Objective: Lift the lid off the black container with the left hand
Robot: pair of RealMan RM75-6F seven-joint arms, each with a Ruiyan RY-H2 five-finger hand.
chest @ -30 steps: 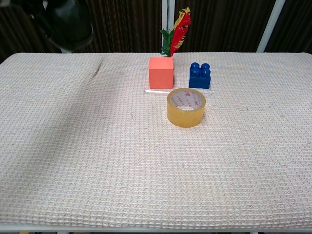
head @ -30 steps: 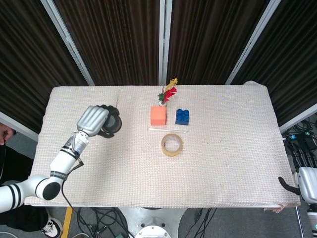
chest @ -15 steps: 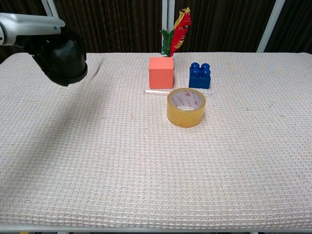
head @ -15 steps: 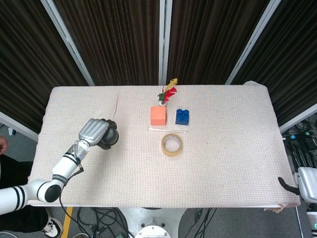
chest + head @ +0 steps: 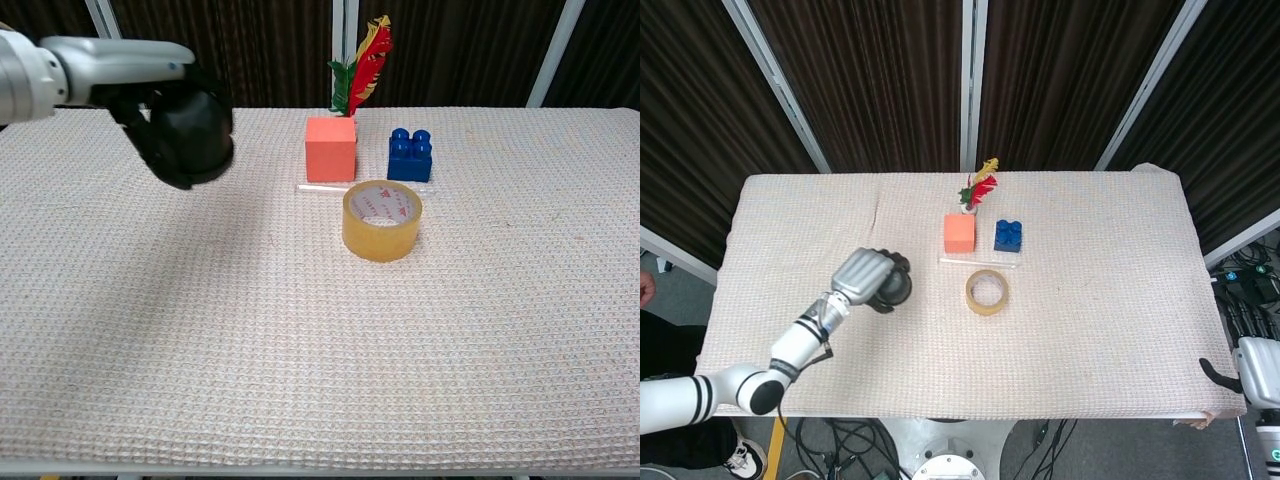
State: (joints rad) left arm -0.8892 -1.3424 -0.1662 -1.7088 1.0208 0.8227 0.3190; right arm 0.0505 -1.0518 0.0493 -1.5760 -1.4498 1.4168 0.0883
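1. While the left hand (image 5: 165, 118) grips the black container (image 5: 192, 135) in the air above the table (image 5: 1100, 330), left of the orange cube (image 5: 331, 148), its lid (if present) is indistinguishable; lifting looks undone.
2. Contents hidden.
3. Right hand (image 5: 1252, 372): fingers unclear.

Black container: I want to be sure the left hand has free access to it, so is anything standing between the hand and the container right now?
Nothing visible does. The left hand already grips the black container and holds it above the table. The tape roll and orange cube sit apart, further right.
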